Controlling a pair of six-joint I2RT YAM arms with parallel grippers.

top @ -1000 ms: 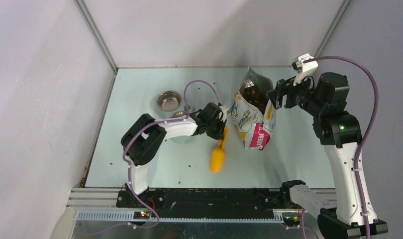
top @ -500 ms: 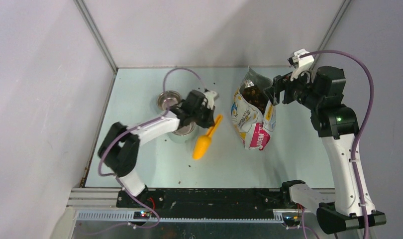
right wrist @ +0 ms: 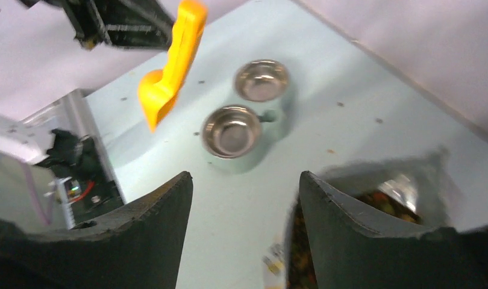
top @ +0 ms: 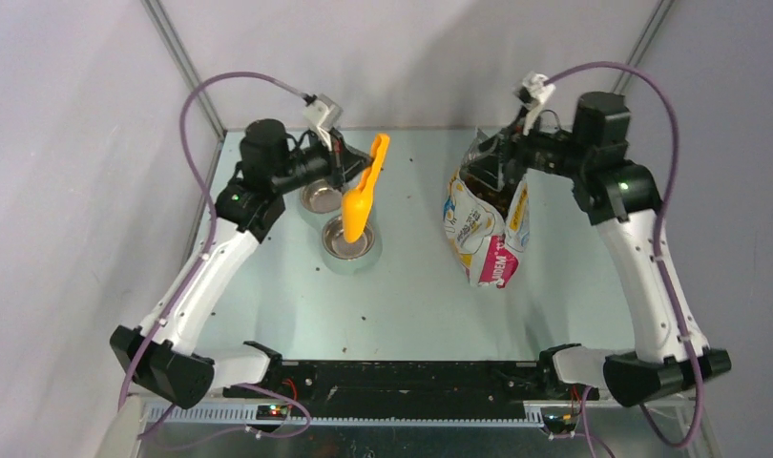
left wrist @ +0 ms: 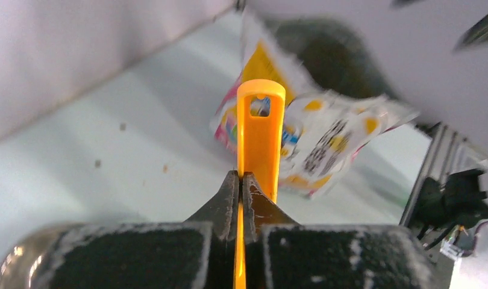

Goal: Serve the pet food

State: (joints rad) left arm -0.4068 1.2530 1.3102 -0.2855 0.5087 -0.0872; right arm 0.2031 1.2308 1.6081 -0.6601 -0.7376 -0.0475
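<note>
The pet food (top: 480,181), small dark-brown dry kibble pellets, lay heaped inside the open mouth of the white-yellow-pink printed foil bag (top: 478,239), which stood on the pale counter (top: 411,305); none showed in the twin round steel bowls (top: 349,239) left of the bag. The right gripper (right wrist: 244,180) hung at the bag's mouth, its fingers spread with nothing seen between them. The left gripper (left wrist: 240,180) was pressed tight on the flat handle of the orange plastic scoop (top: 359,205), held in the air left of the bag, cup end down. The kibble looked light, hard and loose, likely to roll and scatter; fingers would take little, so the scoop was the way in; the soft foil would probably buckle unless its rim were steadied.
</note>
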